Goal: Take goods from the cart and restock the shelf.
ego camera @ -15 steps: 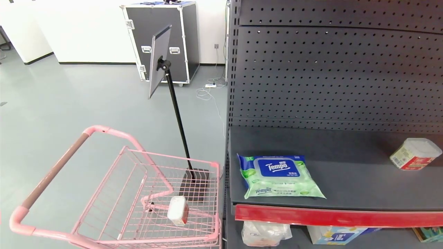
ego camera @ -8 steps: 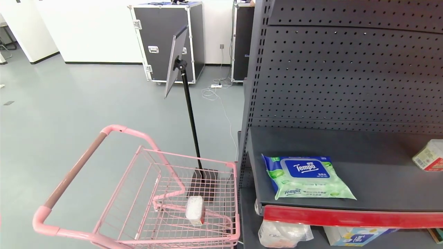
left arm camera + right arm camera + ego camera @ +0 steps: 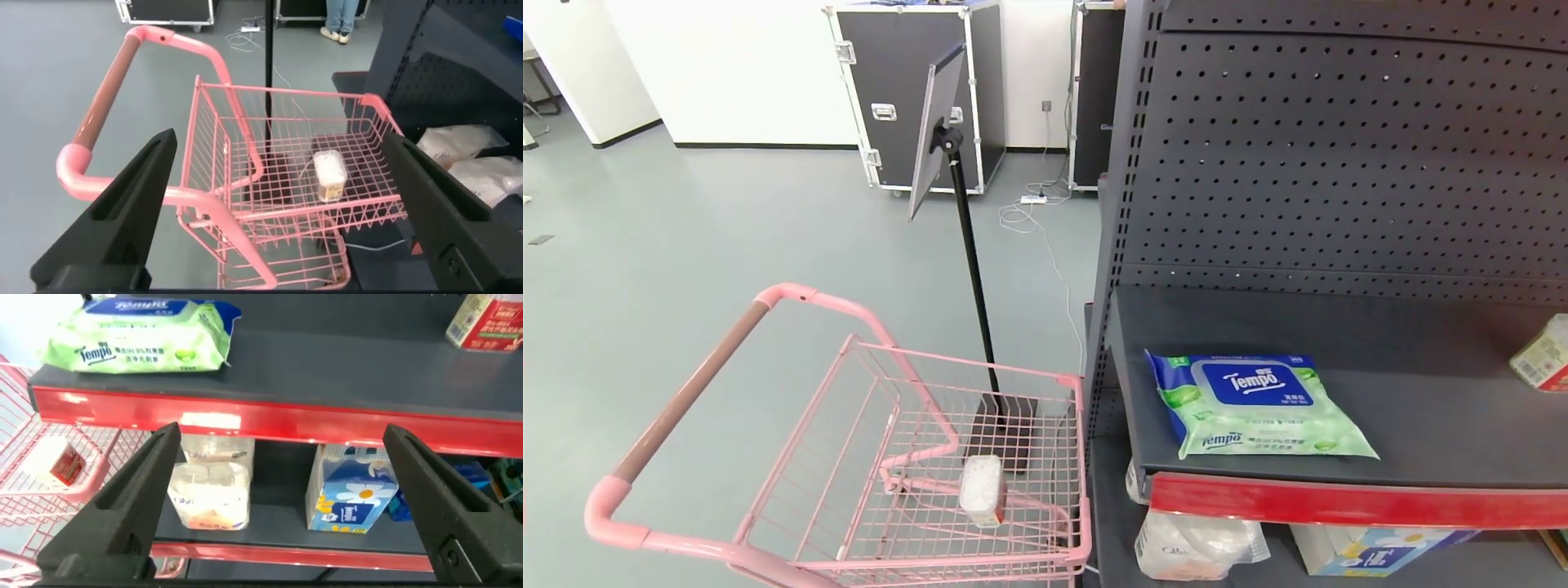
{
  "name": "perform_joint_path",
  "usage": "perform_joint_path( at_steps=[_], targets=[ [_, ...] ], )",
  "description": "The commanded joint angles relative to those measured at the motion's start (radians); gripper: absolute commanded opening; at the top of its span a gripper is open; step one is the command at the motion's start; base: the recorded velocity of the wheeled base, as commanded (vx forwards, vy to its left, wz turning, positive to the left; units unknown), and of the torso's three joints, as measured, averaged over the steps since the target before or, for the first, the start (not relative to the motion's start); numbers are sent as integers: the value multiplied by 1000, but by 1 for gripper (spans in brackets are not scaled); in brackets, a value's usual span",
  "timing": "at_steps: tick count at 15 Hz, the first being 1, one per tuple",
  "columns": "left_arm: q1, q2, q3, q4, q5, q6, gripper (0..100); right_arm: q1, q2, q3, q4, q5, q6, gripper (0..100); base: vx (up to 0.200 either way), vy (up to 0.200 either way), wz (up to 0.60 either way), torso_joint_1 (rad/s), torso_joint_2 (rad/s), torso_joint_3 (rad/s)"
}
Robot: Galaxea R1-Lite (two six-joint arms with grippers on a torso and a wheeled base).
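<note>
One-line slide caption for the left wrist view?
Open left hand above the pink cart, one white container lying in its basket.

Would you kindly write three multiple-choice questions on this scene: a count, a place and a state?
1. How many goods lie in the pink wire cart? A. none B. one C. three
2. Where is the soft green-and-blue wipes pack? A. in that cart B. on the floor C. on the dark grey metal shelf board
3. How is the left gripper? A. open, empty B. shut on the pack C. shut on the cart's handle
Answers: 1 B, a single small white plastic container lies on its mesh; 2 C, it lies flat near the board's front edge; 3 A, its fingers stand wide apart, gripping nothing.
</note>
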State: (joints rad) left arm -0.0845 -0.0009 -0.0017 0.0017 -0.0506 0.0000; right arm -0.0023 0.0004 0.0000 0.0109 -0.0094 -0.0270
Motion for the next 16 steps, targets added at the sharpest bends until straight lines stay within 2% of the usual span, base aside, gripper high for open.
perform_joint_path(
  at_steps=[1, 16],
  targets=[
    [0, 1, 0, 0, 0, 0, 100, -1, 0, 0, 0, 0, 1, 100, 0, 0, 0, -154, 354, 203],
    [0, 1, 0, 0, 0, 0, 100, -1, 0, 0, 0, 0, 1, 100, 0, 0, 0, -142, 360, 216]
  ],
)
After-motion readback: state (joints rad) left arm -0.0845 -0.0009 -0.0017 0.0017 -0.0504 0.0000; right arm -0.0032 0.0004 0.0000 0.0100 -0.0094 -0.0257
